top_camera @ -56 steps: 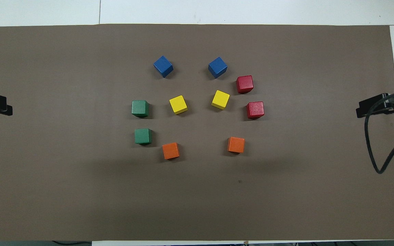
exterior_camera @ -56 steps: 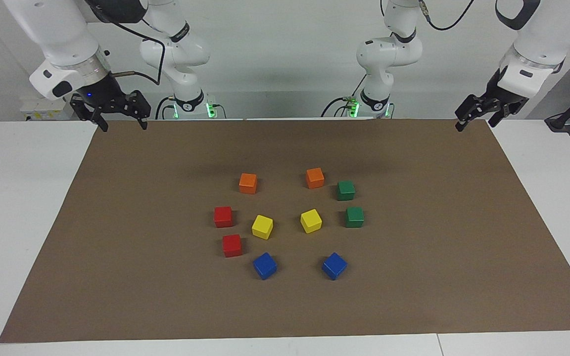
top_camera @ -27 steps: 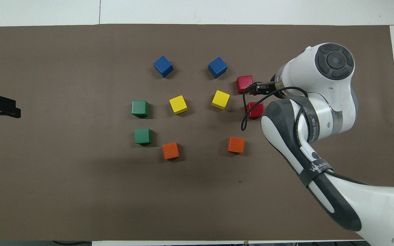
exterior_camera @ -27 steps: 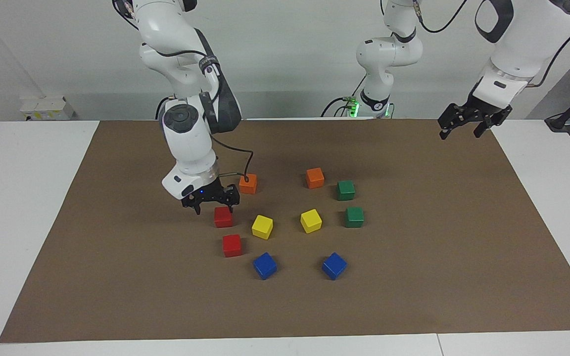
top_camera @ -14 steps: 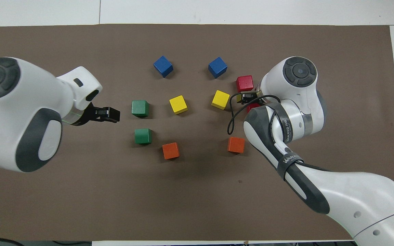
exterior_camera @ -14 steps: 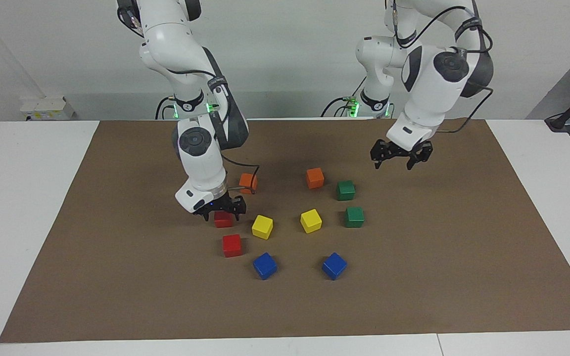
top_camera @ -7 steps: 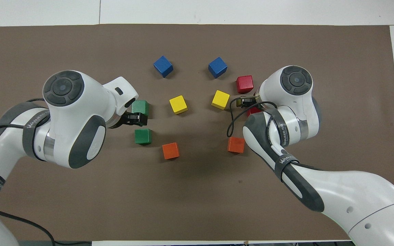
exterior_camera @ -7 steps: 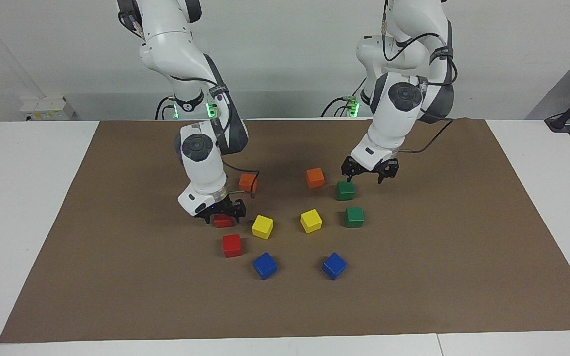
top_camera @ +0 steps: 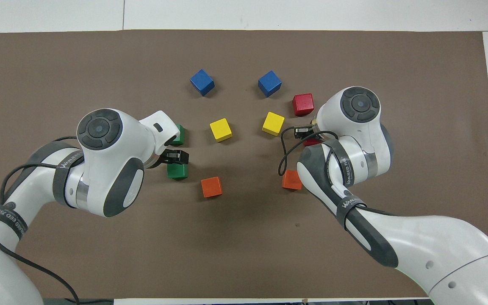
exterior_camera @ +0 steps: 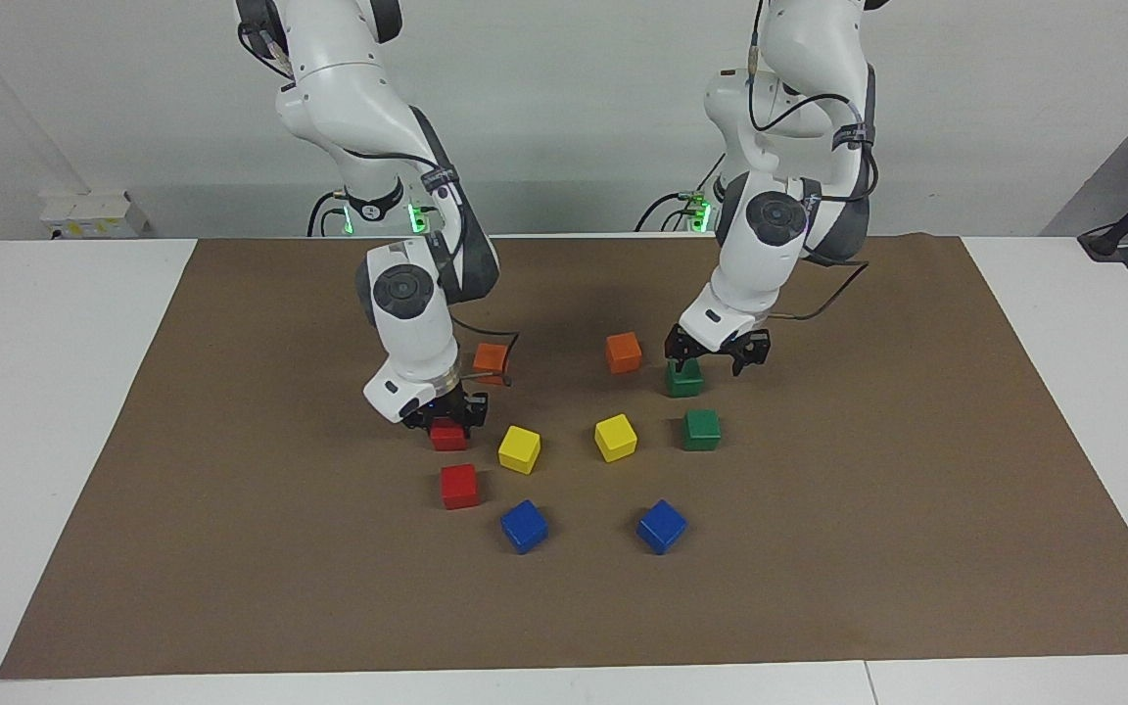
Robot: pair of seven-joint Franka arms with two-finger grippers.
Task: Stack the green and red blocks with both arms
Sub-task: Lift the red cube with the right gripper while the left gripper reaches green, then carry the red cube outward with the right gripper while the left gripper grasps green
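Two red blocks, two green, two orange, two yellow and two blue cubes lie singly on the brown mat [exterior_camera: 819, 548] on the table [exterior_camera: 55, 411]. The right hand [exterior_camera: 445, 419] pinches one red block [exterior_camera: 447, 437], the other red block [exterior_camera: 459, 487] just beside it. The left hand [exterior_camera: 718, 354], fingers spread, sits over one green block [exterior_camera: 684, 380], with the second green block [exterior_camera: 701, 430] near and bare mat all round.

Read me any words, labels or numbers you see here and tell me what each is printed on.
"WANJEED": black band round the right arm, overhead view; the smaller print after it is too blurred to read.
Black band on the left arm: lettering only partly legible, not readable for sure.
Blocks and mat: no text.
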